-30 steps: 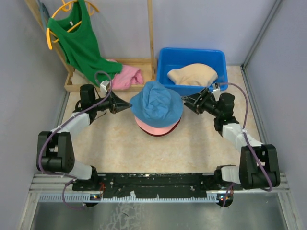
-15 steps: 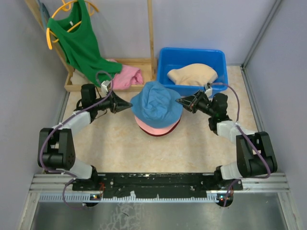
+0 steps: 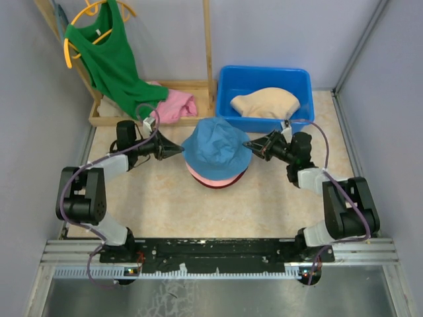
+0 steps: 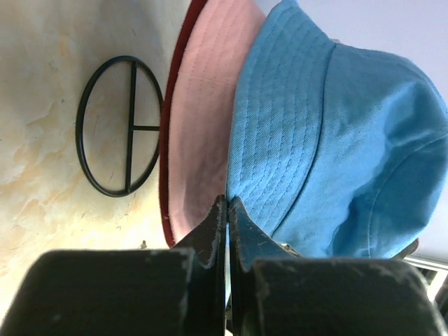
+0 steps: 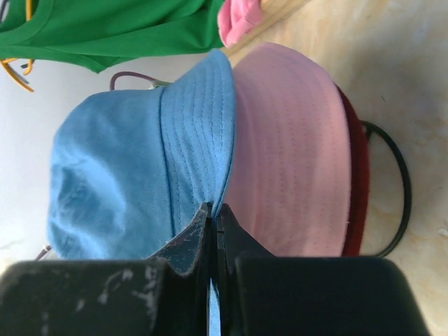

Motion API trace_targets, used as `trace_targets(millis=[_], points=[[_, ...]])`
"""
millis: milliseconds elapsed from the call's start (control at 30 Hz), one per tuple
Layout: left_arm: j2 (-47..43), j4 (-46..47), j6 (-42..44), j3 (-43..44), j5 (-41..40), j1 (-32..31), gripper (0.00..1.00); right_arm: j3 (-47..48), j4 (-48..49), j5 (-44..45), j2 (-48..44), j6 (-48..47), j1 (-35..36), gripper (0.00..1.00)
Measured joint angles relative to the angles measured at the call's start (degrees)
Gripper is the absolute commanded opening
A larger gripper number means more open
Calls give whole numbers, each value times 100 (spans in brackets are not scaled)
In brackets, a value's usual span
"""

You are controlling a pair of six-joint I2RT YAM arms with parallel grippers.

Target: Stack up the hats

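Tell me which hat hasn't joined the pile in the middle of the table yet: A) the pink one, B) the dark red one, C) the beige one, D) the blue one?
C: the beige hat lies apart in the blue bin at the back, while the blue hat sits on top of the pink hat and the dark red hat in the pile.

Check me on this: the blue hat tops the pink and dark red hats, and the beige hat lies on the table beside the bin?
Not quite: the beige hat lies inside the blue bin, as the top external view shows. The rest holds.
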Motion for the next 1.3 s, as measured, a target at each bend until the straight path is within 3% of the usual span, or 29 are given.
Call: trace_targets(millis=[867,1033,1167,1300], points=[[632,363,348,-315,31,-42,0,-142,-581,133,127,-1735,120,0],[664,334,380,-262,103,-39,0,-282,-699,118,-72,-1801,162,26],[664,105,472,-111,103,-39,0,-691,-625,15,-90,-1534,149,34],[660,-11,581,-11,103,-42,0,-1233,638,-289,238,-708,66,39]])
